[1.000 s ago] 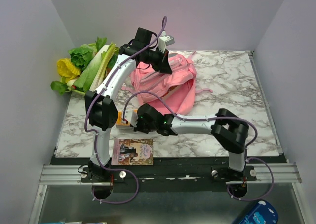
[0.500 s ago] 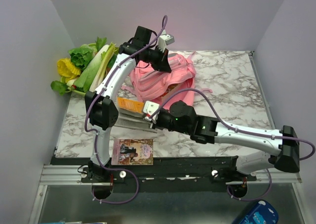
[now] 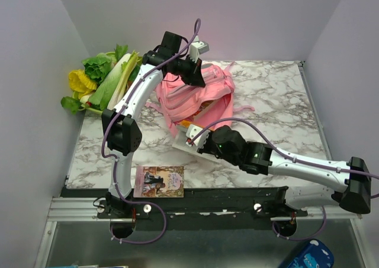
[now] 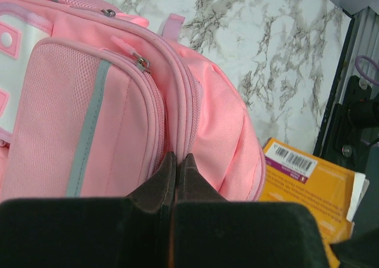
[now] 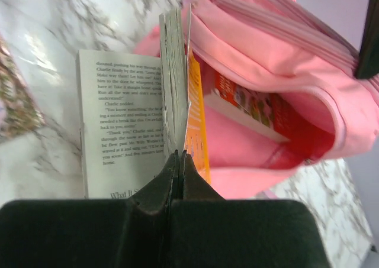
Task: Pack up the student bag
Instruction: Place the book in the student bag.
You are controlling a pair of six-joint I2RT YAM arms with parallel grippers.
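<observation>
The soft pink fabric student bag (image 3: pixel 208 91) is lying mid-rear on the marble worktop (image 3: pixel 278 96), leafy green vegetables (image 3: pixel 103 78) sitting to its left, an open orange-covered paperback (image 5: pixel 174 78) held up in the right gripper at its mouth in front, a colourful book (image 5: pixel 249 102) inside, and a picture-covered book (image 3: pixel 159 181) lying near-left.

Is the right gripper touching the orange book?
Touching. In the right wrist view, the right gripper pinches the orange book by its edge.

one backpack (image 3: pixel 195 96), three books (image 3: pixel 159 181), one vegetable bunch (image 3: pixel 103 81).
</observation>
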